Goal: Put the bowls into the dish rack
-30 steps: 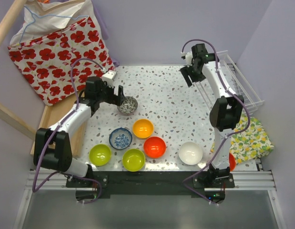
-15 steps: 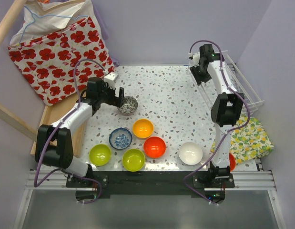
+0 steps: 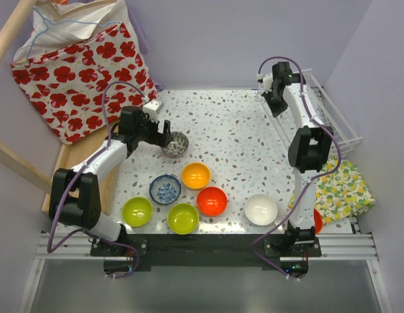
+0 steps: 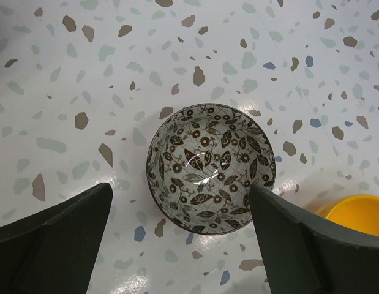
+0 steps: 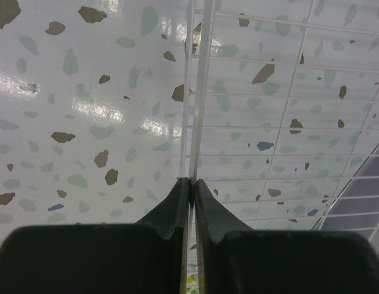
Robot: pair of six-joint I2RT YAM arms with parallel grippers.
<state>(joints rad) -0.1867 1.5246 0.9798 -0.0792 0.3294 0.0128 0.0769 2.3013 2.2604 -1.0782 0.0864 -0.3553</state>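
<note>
- My right hand (image 5: 190,184) is pinched together on a thin rim wire of the dish rack (image 5: 203,73), at the far right edge of the counter (image 3: 228,124). I can see no bowls in it.
- My left hand (image 3: 164,134) hangs spread wide either side of the grey-patterned bowl (image 4: 210,168), not touching it.
- Risk: that wire is slim and slick — any tug could slip it free or tip the rack.
- Risk: an off-centre squeeze could kick the bowl toward the orange-yellow bowl (image 4: 354,214) nearby.

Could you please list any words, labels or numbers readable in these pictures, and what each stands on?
None can be read in any view. The grey-patterned bowl carries only leaves and flowers; the flowered bag and lemon-print cloth carry only prints; the dish rack wires are bare.
</note>
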